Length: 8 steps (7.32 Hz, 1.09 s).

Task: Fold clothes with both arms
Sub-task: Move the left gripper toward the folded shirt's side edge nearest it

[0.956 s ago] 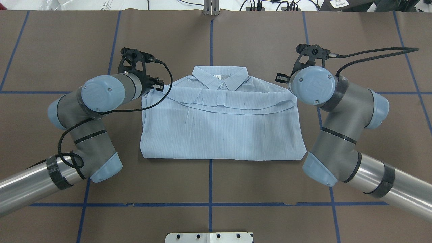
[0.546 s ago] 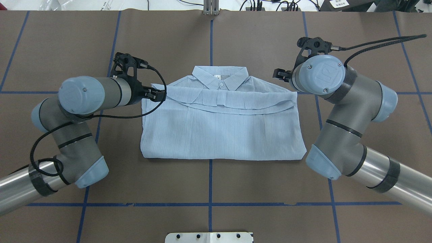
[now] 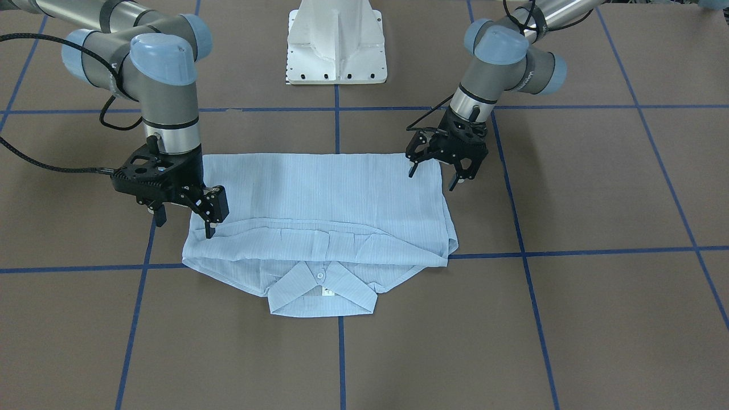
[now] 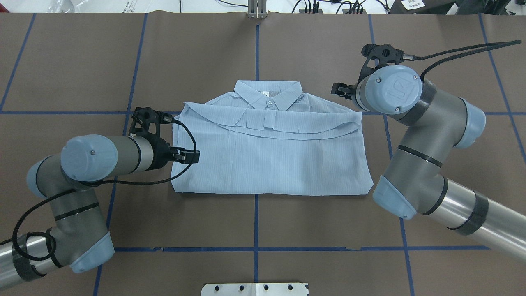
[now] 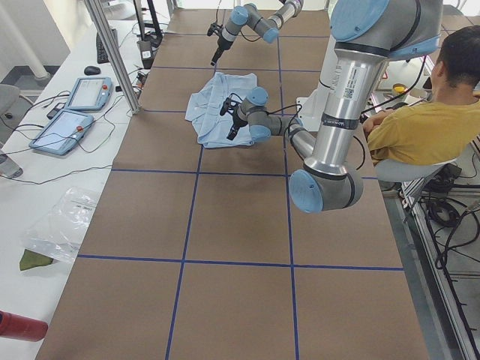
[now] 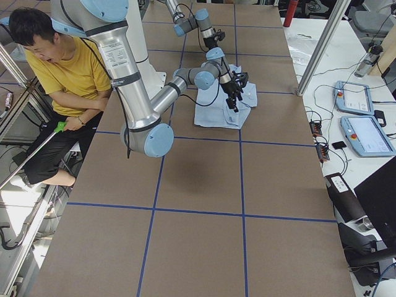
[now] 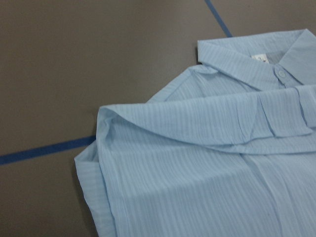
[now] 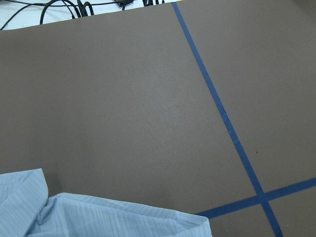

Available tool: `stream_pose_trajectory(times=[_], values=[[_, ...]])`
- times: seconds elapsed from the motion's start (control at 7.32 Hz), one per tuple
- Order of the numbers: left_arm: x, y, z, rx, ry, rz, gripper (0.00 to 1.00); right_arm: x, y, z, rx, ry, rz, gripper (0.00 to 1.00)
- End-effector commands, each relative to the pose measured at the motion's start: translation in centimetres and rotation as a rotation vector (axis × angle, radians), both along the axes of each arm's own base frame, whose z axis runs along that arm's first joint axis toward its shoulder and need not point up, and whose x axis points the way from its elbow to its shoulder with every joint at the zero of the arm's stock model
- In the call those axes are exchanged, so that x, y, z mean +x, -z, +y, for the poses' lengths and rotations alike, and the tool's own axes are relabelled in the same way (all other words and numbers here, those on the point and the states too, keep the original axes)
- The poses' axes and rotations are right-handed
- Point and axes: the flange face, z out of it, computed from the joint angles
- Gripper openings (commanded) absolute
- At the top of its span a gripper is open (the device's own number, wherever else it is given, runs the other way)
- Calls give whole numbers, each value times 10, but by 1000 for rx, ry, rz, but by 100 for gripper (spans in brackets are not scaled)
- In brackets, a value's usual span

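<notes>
Brown table [image 4: 312, 49], blue tape lines [image 4: 257, 222]; one folded shirt [image 4: 271, 160] mid-frame; left gripper [image 3: 433, 179] and right gripper [image 3: 185, 228], both spread wide, empty.

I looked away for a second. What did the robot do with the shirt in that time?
The left hand moved along the side edge of the shirt, from beside the shoulder back toward the robot, nearer the hem. The right hand barely shifted by the other shoulder. Both hands are open now and grip nothing. The shirt lies folded just as before.
</notes>
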Motion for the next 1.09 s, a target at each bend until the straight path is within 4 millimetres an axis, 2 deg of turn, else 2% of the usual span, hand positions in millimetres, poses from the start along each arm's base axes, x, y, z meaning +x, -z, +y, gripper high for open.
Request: stream_pose_trajectory(times=[0.0,0.14,0.27,0.55,0.96], values=[[17,-10,28,-67,-11,10,96,0,1,0,1,0,-1,100],[22,-12,35,-72,-11,7,86,-1,1,1,1,1,-1,100],[20,-20,37,-77,-10,-5,83,-1,1,1,1,1,-1,100],[20,-22,39,-79,-13,-8,81,0,1,1,2,0,0,100],[21,-22,42,-84,-21,-10,65,1,0,0,0,-2,0,100]])
